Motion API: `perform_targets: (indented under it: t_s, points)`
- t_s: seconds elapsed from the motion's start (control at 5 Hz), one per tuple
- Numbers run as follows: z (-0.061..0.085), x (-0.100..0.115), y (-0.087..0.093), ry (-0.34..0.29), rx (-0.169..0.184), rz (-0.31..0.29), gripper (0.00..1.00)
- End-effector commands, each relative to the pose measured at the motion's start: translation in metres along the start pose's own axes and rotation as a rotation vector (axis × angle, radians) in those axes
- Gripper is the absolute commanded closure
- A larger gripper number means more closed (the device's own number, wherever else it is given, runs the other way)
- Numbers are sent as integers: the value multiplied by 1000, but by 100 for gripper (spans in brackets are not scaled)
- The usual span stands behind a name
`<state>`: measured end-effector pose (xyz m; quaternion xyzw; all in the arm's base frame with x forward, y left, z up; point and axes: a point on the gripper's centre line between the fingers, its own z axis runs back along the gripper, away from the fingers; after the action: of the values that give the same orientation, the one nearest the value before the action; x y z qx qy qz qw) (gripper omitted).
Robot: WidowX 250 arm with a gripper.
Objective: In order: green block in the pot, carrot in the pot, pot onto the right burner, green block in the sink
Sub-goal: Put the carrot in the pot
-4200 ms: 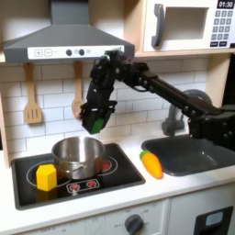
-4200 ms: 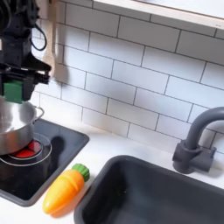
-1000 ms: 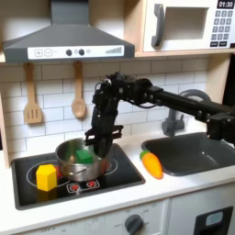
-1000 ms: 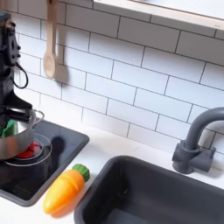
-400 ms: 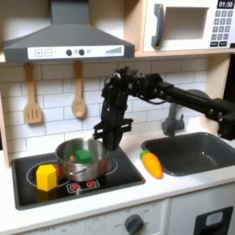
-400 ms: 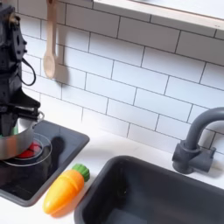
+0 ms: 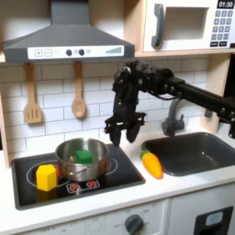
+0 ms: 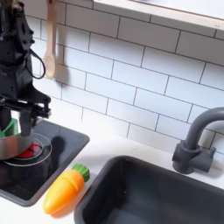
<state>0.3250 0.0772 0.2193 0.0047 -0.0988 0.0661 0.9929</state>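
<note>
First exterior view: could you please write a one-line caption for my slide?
The gripper, jaws open and empty, hangs above the cooktop between the pot holding the green block and the carrot.

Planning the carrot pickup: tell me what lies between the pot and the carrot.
In the first exterior view, only bare black cooktop and a strip of white counter lie between the pot and the carrot.

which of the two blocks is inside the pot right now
The green block is inside the pot. The larger yellow block stands outside it on the black cooktop, against the pot's left side in the first exterior view.
</note>
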Motion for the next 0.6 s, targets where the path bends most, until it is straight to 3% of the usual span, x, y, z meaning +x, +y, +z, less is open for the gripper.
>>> perform_targets:
  t_s: [0.0,0.4]
  points:
    - [-5,-19,-31,37,-56,-99,0]
    - [-12,-31,-56,64,-100,-175,0]
